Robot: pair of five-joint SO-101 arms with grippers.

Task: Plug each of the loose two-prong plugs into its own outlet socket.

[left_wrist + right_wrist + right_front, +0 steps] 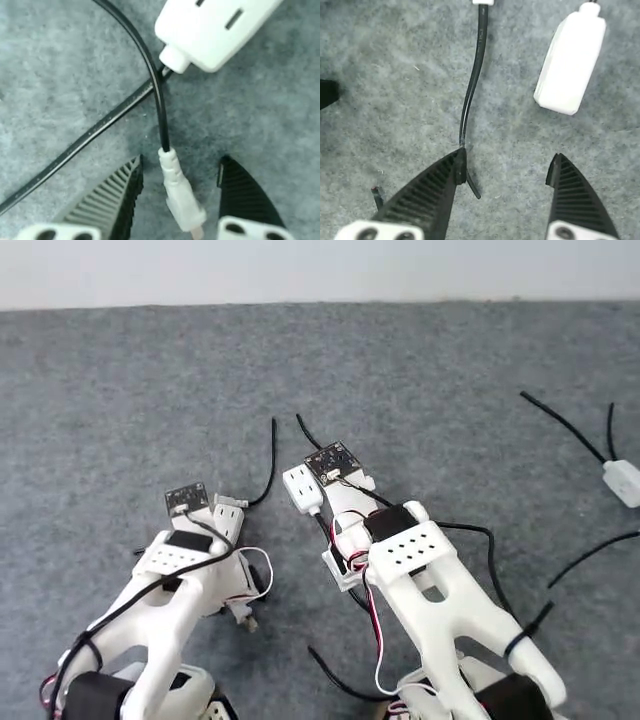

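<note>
In the high view, bare carpet (120,410) lies open at 5 o'clock of the half-open left gripper (181,161). At 2 o'clock an outlet socket (302,488) and a black cord (272,455) crowd the way. The right arm (430,580) blocks 3 o'clock.

Plug (181,192) wht, prong (196,232) maybe coppery; cord (156,85) blk; socket (215,27) wht; mat (130,390) grey, flecked.

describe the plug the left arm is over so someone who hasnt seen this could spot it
On the grey mat, find the left gripper, open and pointing down. Lying between its fingers is the plug, slim and white with a thin black cord. The nearby outlet socket is also white but far blockier, with slots in its face.
</note>
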